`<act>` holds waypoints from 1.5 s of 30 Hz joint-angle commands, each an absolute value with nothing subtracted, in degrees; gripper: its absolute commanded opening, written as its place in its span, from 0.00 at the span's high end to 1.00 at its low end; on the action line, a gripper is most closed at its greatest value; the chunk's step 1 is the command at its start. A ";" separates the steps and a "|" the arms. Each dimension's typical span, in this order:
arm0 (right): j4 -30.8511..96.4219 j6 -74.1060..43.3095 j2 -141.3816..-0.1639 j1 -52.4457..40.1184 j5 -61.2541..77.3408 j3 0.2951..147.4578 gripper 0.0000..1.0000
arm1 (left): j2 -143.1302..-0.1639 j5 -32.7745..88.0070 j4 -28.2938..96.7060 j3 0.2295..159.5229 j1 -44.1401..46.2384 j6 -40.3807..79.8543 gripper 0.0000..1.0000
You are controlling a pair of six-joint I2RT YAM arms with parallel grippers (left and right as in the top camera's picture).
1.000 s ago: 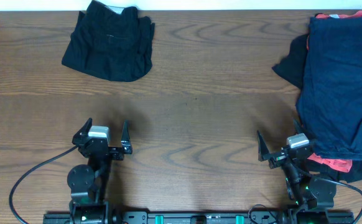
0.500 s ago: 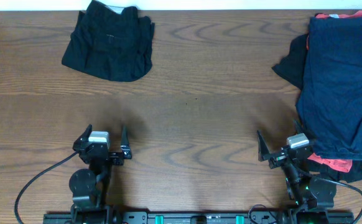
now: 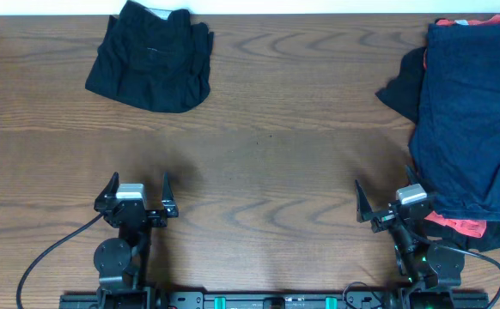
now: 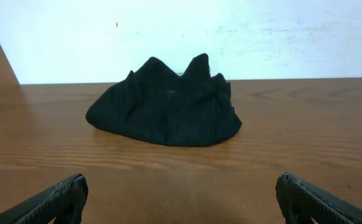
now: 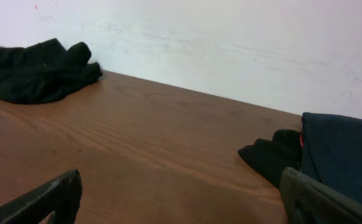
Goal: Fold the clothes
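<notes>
The black shorts (image 3: 151,62) lie crumpled at the table's far left, a white label at their top edge; they also show in the left wrist view (image 4: 165,106) and the right wrist view (image 5: 35,70). A pile of clothes sits at the right: large navy-blue pieces (image 3: 478,112), a black piece (image 3: 402,90) under their left side, and a small red one (image 3: 458,225) at the near end. My left gripper (image 3: 136,193) is open and empty near the front left. My right gripper (image 3: 386,202) is open and empty, just left of the pile.
The wooden table (image 3: 276,154) spans the view; a white wall (image 4: 231,37) runs behind its far edge. Black cables trail from both grippers to the front edge.
My left gripper has drawn back a little toward the front edge and turned to face straight ahead. The right arm and the clothes have not moved.
</notes>
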State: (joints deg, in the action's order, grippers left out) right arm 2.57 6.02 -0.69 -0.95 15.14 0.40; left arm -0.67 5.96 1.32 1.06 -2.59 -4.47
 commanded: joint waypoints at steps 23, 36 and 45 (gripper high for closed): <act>2.85 5.39 -0.38 -1.30 14.81 0.32 0.01 | -1.04 5.93 3.46 0.23 -2.76 -3.99 0.02; 2.85 5.39 -0.38 -1.30 14.81 0.32 0.01 | -1.04 5.93 3.46 0.23 -2.76 -3.99 0.02; 2.85 5.39 -0.38 -1.30 14.83 0.32 0.01 | -1.04 5.93 3.46 0.23 -2.76 -3.99 0.02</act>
